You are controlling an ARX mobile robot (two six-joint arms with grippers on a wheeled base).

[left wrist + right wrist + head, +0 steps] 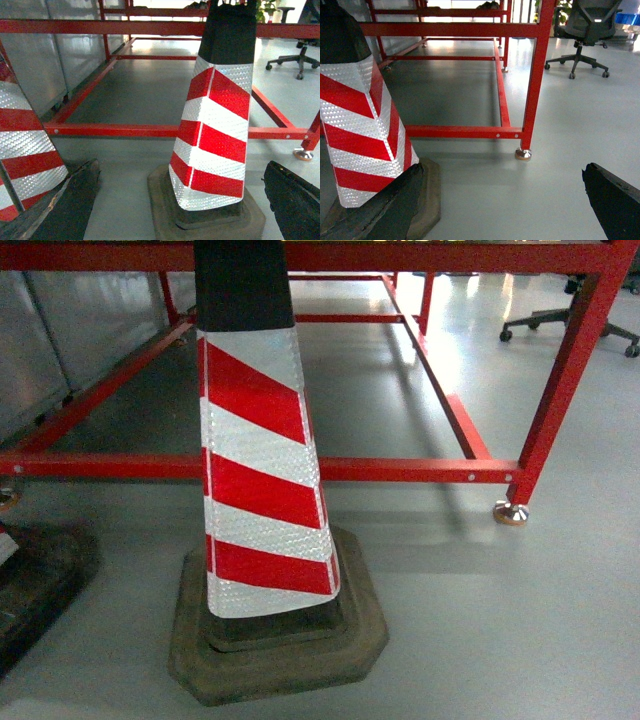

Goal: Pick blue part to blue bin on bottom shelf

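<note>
The blue part, the blue bin and the bottom shelf are out of view in all three views. In the left wrist view my left gripper (181, 165) is open, its dark fingers (65, 205) wide apart low over the grey floor, with a red-and-white striped traffic cone (212, 135) standing just ahead between them. My right gripper (502, 169) is open too, with only bare floor between its fingers (615, 202). The left one sits close beside the same cone (360, 130). Neither gripper shows in the head view.
The cone (262, 470) on its dark rubber base (280, 640) fills the head view. Behind it is a red steel frame (400, 470) with a metal foot (511, 512). A second striped cone (22, 150) stands at left. An office chair (585, 35) is at the back right.
</note>
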